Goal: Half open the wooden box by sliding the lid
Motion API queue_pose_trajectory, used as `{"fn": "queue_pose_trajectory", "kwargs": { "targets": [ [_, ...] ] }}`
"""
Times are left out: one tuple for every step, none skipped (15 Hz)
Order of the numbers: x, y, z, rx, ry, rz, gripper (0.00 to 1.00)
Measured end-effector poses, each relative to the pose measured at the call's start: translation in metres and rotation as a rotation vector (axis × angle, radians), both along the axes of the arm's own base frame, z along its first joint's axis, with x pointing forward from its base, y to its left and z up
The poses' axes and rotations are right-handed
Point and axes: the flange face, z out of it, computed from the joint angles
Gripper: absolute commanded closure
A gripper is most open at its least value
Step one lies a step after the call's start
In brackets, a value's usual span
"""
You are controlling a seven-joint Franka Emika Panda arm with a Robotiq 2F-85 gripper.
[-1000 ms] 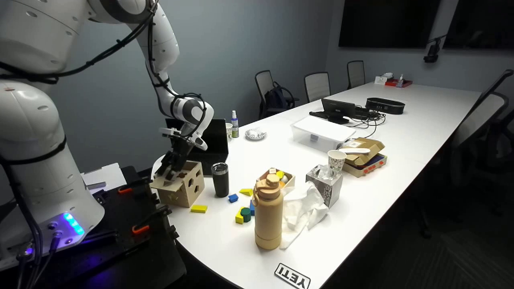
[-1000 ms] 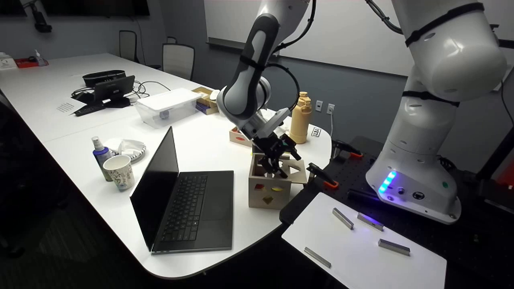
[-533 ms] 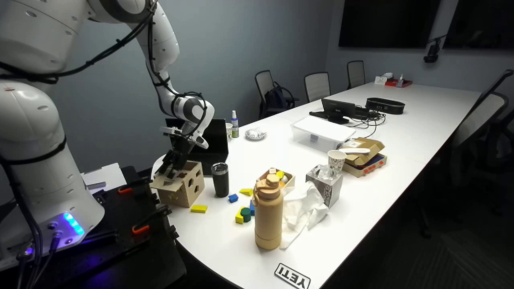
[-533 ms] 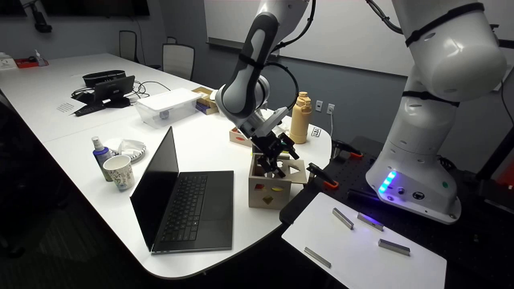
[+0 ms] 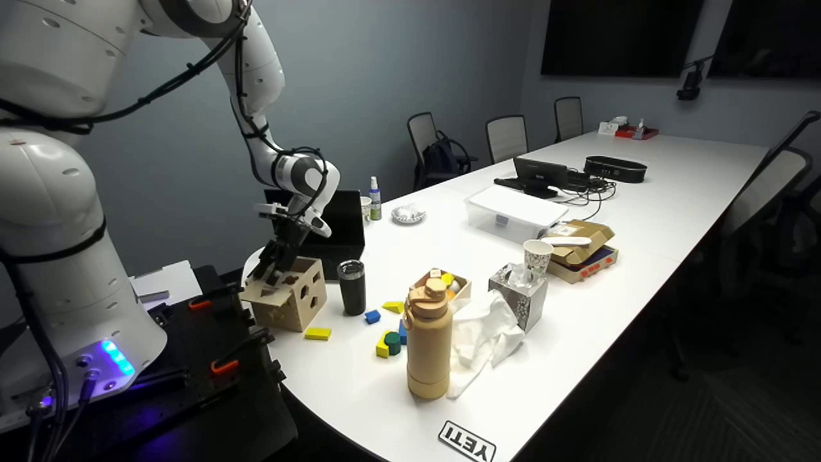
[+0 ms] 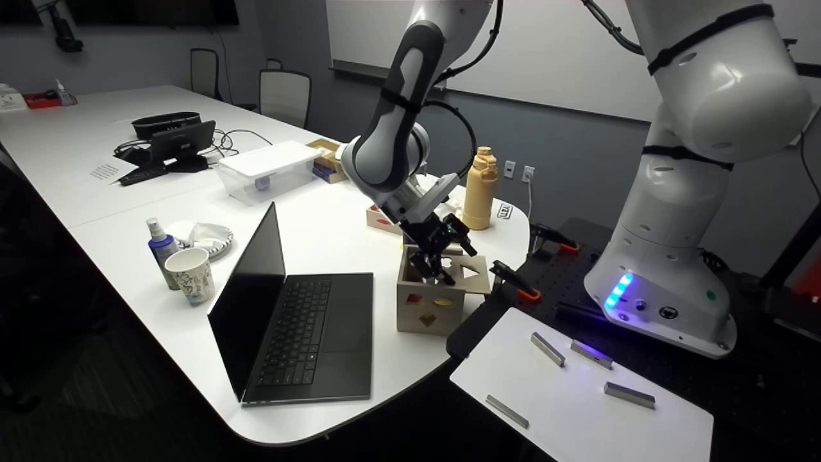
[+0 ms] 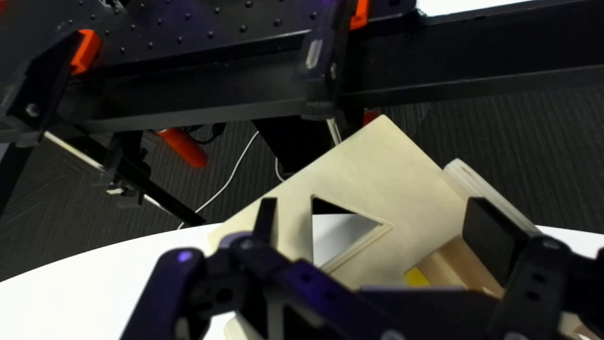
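The wooden box point(image 6: 428, 308) stands at the table's end near the robot base; it also shows in an exterior view point(image 5: 308, 296). Its lid point(image 6: 482, 286) is slid partly off and sticks out towards the base. The lid fills the middle of the wrist view point(image 7: 377, 158), with a triangular hole. Part of the box's inside shows beside it, with a bit of yellow. My gripper point(image 7: 375, 217) is open above the lid, its fingers point(image 7: 490, 238) wide apart, with nothing held between them. One fingertip is near the box wall at the lid's inner end; contact cannot be told.
A black tumbler point(image 5: 352, 289) stands close beside the box, and a laptop point(image 6: 314, 333) is on another side. Yellow, blue and green blocks point(image 5: 392, 342) lie on the table, near a tan bottle point(image 5: 430, 346). Clamps point(image 6: 513, 280) sit at the table edge near the lid.
My gripper has shifted very slightly away from the robot base over the box. The box and lid look unchanged.
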Motion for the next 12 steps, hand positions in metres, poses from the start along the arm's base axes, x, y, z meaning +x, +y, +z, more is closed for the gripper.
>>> {"fn": "queue_pose_trajectory", "kwargs": {
  "targets": [
    [0.000, 0.001, 0.000, -0.002, -0.001, 0.004, 0.00],
    [0.000, 0.001, 0.000, -0.004, -0.001, 0.010, 0.00],
    [-0.001, 0.002, 0.000, -0.006, -0.001, 0.017, 0.00],
    [-0.001, 0.002, 0.000, -0.008, 0.000, 0.024, 0.00],
    [-0.002, 0.002, 0.000, -0.011, 0.006, 0.029, 0.00],
    [-0.004, 0.002, 0.000, -0.016, 0.016, 0.033, 0.00],
    [-0.006, 0.001, -0.001, -0.021, 0.030, 0.035, 0.00],
    [-0.008, 0.001, -0.002, -0.026, 0.043, 0.036, 0.00],
    [-0.010, 0.000, -0.003, -0.030, 0.056, 0.036, 0.00],
    [-0.012, -0.001, -0.004, -0.035, 0.069, 0.037, 0.00],
    [-0.014, -0.002, -0.005, -0.038, 0.079, 0.037, 0.00],
    [-0.015, -0.002, -0.005, -0.040, 0.085, 0.037, 0.00]
  ]
}}
